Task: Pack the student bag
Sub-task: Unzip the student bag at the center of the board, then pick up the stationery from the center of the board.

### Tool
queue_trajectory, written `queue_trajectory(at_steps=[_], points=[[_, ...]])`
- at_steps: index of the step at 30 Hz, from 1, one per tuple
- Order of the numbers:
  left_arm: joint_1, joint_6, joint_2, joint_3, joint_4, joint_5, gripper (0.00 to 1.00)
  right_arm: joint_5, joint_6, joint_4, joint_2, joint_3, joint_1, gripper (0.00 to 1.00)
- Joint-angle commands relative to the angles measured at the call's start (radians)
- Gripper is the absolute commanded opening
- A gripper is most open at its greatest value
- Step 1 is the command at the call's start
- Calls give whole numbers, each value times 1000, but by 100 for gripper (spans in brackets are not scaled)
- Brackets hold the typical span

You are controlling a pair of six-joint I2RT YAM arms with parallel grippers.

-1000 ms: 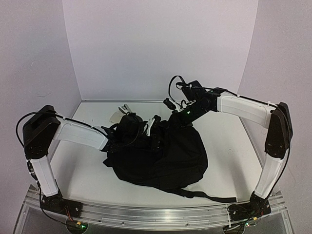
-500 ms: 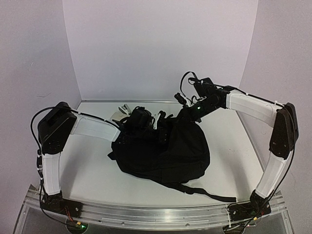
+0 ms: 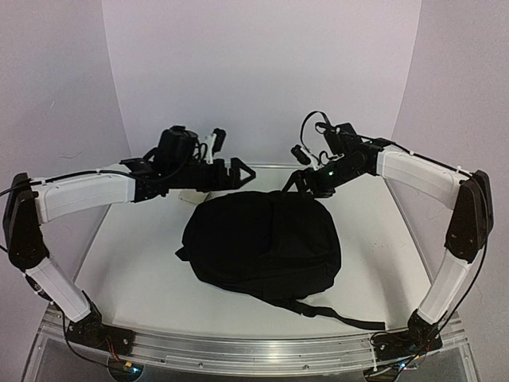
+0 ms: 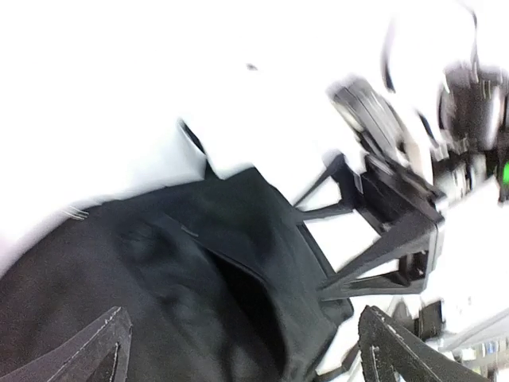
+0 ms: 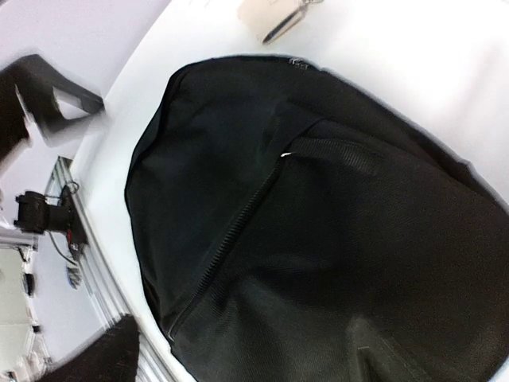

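**A:** Where do we find the student bag [image 3: 262, 239]?

**B:** We see it lying flat on the worktop [image 3: 135, 270], a rounded black heap. A zip [image 5: 231, 227] runs along its upper face. One strap [image 3: 342, 318] trails from the bag's near edge.

**A:** And our left hand [image 3: 242, 169]?

**B:** It hangs above the bag's far-left edge, fingers spread wide, with nothing between them.

**A:** The right hand [image 3: 294, 181]?

**B:** It hangs above the bag's far-right edge. We make out its fingers spread too, with pale worktop showing through the gap. One fingertip overlaps the fabric in our view, though we cannot tell whether it touches or presses in.

**A:** Anything else?

**B:** A small pale item [image 5: 266, 12] lies on the worktop just beyond the bag's far edge. It is too blurred for us to name.
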Motion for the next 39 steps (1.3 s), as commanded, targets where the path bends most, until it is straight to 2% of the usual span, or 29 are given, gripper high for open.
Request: queue_trajectory(at_steps=[1,4,10,14,18,23,28,31,36,39], points=[[189,-44,-56,-65,-84,-17,100,116,-45,2,-51,65,-80,98],[316,-31,-19,-40,-121,-10,100,238,-117,4,-36,102,-127,98],[449,26,194,222,-248,-48,100,373,-196,-37,67,156,-171,98],[463,40,431,554,-428,-81,100,403,-301,-37,39,120,-183,98],[463,23,646,895,-537,-98,100,405,-273,-51,10,127,-184,98],[464,-21,865,1156,-584,-138,98,425,-230,-50,16,110,-188,98],[464,-94,974,1194,-519,-151,99,416,-209,-54,-4,91,-196,98],[460,-99,1045,1237,-535,-180,99,416,-209,-66,-11,77,-207,98],[457,-109,1073,1210,-551,-274,100,389,-195,-85,11,88,-224,98],[454,-101,1103,1229,-568,-283,99,383,-193,-89,36,107,-235,98]])
